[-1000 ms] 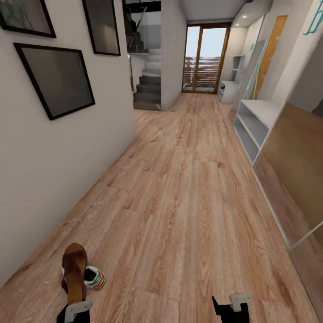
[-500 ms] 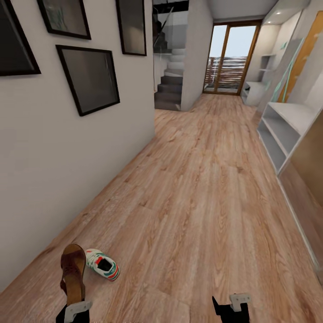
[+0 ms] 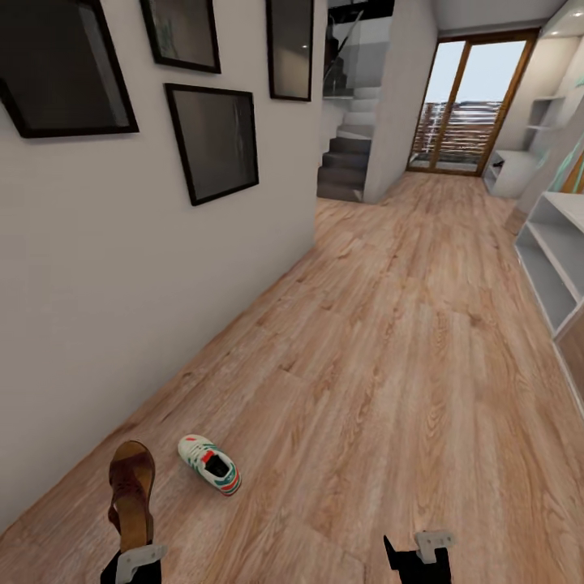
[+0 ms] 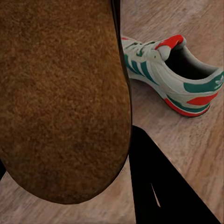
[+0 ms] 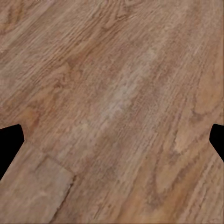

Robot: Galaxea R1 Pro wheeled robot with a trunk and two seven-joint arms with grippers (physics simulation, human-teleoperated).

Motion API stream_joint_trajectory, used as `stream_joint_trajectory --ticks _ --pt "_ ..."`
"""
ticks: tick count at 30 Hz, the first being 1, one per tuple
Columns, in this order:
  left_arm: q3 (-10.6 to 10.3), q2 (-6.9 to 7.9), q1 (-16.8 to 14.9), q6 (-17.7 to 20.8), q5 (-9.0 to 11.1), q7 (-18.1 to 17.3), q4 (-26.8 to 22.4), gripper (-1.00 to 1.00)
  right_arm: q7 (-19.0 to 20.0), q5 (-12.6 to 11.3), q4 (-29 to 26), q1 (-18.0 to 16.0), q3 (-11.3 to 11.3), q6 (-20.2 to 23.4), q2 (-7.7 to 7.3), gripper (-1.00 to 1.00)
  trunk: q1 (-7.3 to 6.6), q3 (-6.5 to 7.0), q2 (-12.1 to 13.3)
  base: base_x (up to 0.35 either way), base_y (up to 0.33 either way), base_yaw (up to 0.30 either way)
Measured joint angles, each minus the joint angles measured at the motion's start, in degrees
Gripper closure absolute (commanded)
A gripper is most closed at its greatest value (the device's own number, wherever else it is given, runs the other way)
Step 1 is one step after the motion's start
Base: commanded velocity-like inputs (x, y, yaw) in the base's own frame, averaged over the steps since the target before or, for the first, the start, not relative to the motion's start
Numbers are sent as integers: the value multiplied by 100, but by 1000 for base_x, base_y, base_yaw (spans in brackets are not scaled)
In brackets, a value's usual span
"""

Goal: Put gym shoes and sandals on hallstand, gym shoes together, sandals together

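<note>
My left gripper [image 3: 134, 558] is shut on a dark brown sandal [image 3: 132, 493], which sticks up and forward from it at the head view's bottom left. The sandal's tan sole [image 4: 60, 93] takes up most of the left wrist view. One white gym shoe [image 3: 210, 464] with green stripes and a red heel lies on the wood-plank floor [image 3: 365, 365] just right of the held sandal, and the same gym shoe [image 4: 172, 74] appears beyond the sole. My right gripper [image 3: 418, 556] hangs open over bare floor [image 5: 112, 93], its fingertips [image 5: 9, 144] far apart. The pale grey hallstand [image 3: 556, 259] stands at the right edge.
A white wall [image 3: 122, 284] with dark framed pictures [image 3: 215, 142] runs along the left. Grey stairs [image 3: 345, 166] and a glass door [image 3: 462, 105] close the corridor's far end. A second pale rack [image 3: 511, 170] with wall shelves stands far right.
The whole view has swung to the left, so the wall takes more of the picture and the hallstand has slid to the right edge. The sandal stays in my left gripper.
</note>
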Motion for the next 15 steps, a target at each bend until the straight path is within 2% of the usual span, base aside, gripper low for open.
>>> stream_joint_trajectory --ticks 15 --pt "0 9 0 0 5 0 0 100 0 0 0 0 0 0 0 -100 0 0 0 0 0 279"
